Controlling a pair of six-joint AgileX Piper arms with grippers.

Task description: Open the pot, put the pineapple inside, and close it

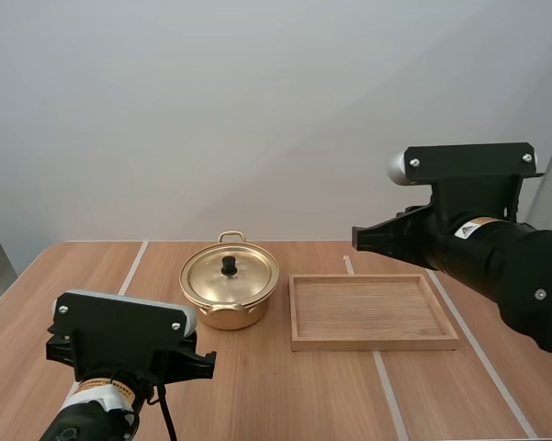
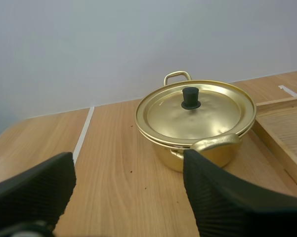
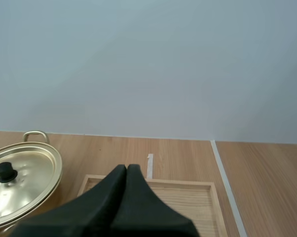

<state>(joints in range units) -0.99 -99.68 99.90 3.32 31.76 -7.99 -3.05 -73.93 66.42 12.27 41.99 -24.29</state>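
The round golden metal pot [image 1: 230, 296] sits on the wooden table [image 1: 285, 395]. Its matching golden lid [image 2: 195, 114] is seated flat, with the small black knob [image 2: 190, 98] upright at its centre. The shallow rectangular wooden tray [image 1: 377, 344] lies just beside the pot at its 3 o'clock, not touching it. My left gripper [image 2: 128, 163] hangs low at the pot's 7 o'clock, fingers spread wide and holding nothing. It is lined up more with the pot's near loop handle [image 2: 215, 142] at 6 o'clock than with the knob. My right gripper [image 3: 126, 170] hovers high near the tray's 12 o'clock edge, fingers pressed together into one wedge, empty. The lid has already been lifted and put back. The knob is small and looks smooth, so a grasp that lands off-centre or too shallow could slip and tip the lid. It might then drop against the rim, or the light pot could be shoved toward the tray. A low, level approach from 7 o'clock could also knock the near loop handle before the fingers reach the knob. Coming down from above looks safer.
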